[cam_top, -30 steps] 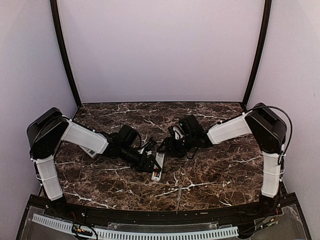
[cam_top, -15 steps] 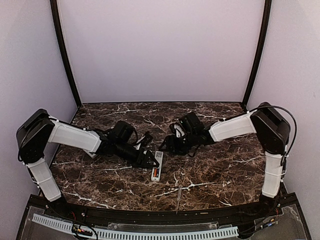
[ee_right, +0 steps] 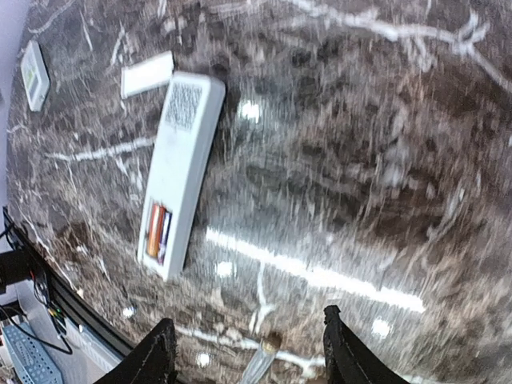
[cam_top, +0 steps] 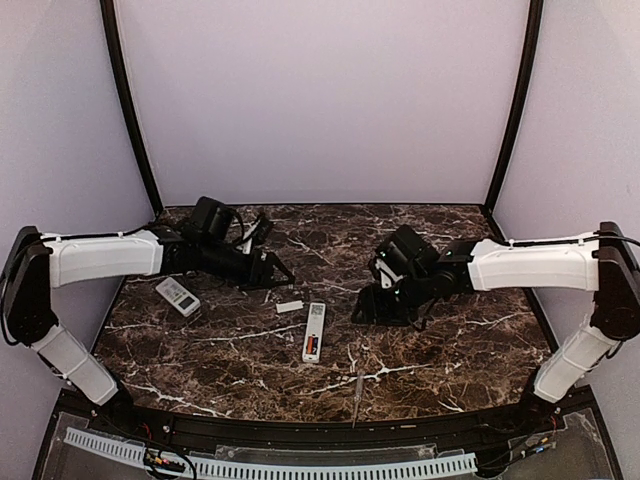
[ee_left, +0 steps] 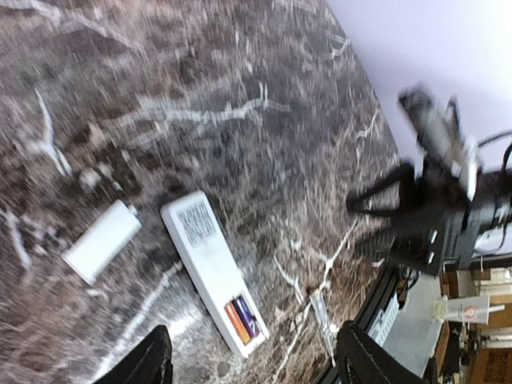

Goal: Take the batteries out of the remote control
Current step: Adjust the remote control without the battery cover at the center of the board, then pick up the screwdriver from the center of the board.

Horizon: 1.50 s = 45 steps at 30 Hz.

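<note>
The white remote control [cam_top: 314, 331] lies face down at mid-table, its compartment uncovered at the near end. Two batteries [cam_top: 311, 348], one orange and one dark blue, sit side by side in it. They show clearly in the left wrist view [ee_left: 242, 318] and in the right wrist view [ee_right: 157, 232]. My left gripper [cam_top: 275, 275] hovers back-left of the remote, open and empty. My right gripper [cam_top: 365, 308] hangs to the remote's right, also open with nothing between its fingers. Neither gripper [ee_left: 256, 348] [ee_right: 248, 340] touches the remote [ee_left: 210, 268] [ee_right: 180, 172].
A small white cover plate [cam_top: 290, 306] lies just left of the remote's far end. A second white remote [cam_top: 178, 297] rests at the left. A thin metal tool [cam_top: 355, 392] lies near the table's front edge.
Both arms have drawn away from the remote, the left back and leftward, the right to the right. The remote stays put and the cover plate now shows beside it.
</note>
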Tool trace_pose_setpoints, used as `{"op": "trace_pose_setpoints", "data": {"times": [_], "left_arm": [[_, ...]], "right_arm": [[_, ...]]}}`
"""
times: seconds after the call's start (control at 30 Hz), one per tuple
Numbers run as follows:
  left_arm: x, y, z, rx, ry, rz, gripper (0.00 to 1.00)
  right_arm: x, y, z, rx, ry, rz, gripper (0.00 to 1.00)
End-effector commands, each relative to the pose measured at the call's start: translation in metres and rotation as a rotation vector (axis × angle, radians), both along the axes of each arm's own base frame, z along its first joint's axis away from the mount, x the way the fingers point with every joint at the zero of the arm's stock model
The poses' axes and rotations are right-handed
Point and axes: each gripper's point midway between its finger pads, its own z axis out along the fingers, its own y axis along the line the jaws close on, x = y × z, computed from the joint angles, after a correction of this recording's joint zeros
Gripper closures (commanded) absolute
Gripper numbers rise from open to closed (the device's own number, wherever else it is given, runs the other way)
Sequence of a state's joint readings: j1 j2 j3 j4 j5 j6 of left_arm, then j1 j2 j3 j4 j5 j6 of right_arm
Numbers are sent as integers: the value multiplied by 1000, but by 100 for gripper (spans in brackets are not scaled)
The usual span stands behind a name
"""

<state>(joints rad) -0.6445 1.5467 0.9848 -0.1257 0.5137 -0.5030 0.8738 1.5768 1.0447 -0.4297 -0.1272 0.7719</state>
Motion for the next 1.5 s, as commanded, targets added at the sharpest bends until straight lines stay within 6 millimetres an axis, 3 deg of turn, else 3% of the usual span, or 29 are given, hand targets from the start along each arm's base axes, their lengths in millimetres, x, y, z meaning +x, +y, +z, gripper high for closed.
{"op": "trace_pose_setpoints", "data": {"times": [0.0,0.1,0.2,0.3,0.47,0.8,1.07,1.47], "left_arm": [[33,39,71,-18,-145,58,29],[53,66,106,-35,-231,101,27],[61,85,117,-32,-292,140,26],[61,99,114,-9,-331,169,25],[52,100,118,-28,-342,156,24],[43,102,133,-67,-375,161,24],[42,102,134,-67,-379,162,24],[43,103,132,-63,-375,167,23]], "right_arm": [[-49,-18,-15,-160,110,-86,42],[-69,-20,-26,-275,151,-125,50],[-85,-16,-36,-349,197,-139,54],[-92,-7,-40,-375,217,-149,55],[-99,9,-49,-392,252,-144,56],[-102,7,-62,-460,286,-147,60],[-105,14,-70,-479,315,-120,67],[-105,8,-84,-526,353,-128,77]]}}
